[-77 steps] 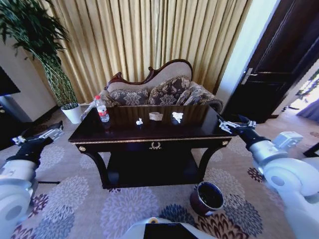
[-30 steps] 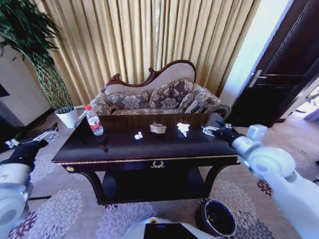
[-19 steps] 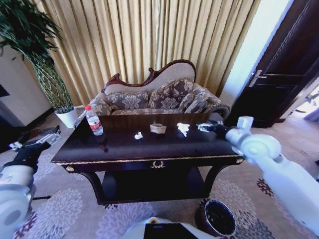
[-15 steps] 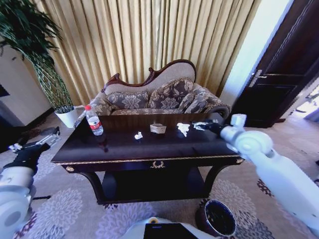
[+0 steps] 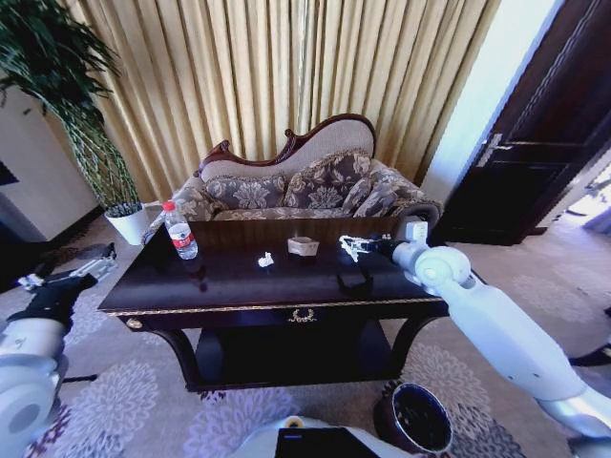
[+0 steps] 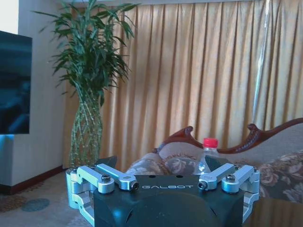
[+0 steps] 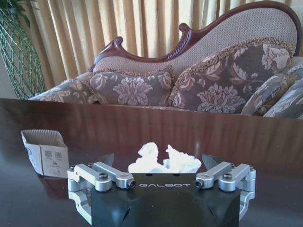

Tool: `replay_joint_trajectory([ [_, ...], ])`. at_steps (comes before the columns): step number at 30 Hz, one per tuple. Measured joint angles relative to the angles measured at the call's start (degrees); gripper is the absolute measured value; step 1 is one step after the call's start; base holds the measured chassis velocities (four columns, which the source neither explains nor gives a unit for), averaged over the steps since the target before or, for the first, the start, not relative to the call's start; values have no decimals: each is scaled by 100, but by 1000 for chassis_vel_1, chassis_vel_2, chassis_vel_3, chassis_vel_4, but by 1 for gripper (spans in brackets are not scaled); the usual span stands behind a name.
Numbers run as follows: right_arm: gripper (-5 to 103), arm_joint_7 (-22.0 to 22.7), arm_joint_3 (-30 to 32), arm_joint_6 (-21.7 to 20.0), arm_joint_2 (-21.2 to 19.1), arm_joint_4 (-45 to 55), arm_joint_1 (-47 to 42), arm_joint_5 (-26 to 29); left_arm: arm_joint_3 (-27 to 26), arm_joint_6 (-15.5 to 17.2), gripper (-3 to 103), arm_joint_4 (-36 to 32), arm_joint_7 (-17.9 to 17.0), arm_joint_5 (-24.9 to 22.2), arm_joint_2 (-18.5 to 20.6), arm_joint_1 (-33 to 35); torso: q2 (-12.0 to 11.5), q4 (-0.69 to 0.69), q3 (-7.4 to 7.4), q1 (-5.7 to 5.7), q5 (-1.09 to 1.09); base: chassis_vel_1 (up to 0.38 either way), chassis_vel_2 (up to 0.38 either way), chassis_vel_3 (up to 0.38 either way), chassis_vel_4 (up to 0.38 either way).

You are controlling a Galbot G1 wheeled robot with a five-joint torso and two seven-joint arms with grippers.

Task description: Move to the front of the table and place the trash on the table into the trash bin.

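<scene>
The table (image 5: 239,286) top is mostly bare along its front edge, giving open passage there. Toward 12 o'clock a small cardboard piece (image 5: 303,246) stands between two paper scraps (image 5: 266,259) (image 5: 347,246), with gaps on either side. At 10 o'clock the bottle (image 5: 179,231) stands upright near the corner. The sofa (image 5: 305,186) closes off the far side.

A furnished living room in a home or hotel suite: a carved-wood sofa (image 5: 315,186) with patterned cushions stands before floor-length gold curtains (image 5: 286,76), a floral carpet (image 5: 115,401) covers the floor, and a tall potted plant (image 5: 67,86) (in a white pot) fills one corner beside the glossy dark desk (image 5: 239,281).
</scene>
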Motion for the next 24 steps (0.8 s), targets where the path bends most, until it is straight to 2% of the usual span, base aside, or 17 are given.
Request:
replay_joint_trajectory([
  [13,100,6,-467,3,175,-329,377,-203,186,123,100,0,5,-131,141,-45,0,1,0,0,-1,0,0,0,0],
  [24,100,-2,-509,27,179,-538,351,-406,212,125,100,0,10,-117,102,-53,0,0,0,0,0,0,0,0,0],
])
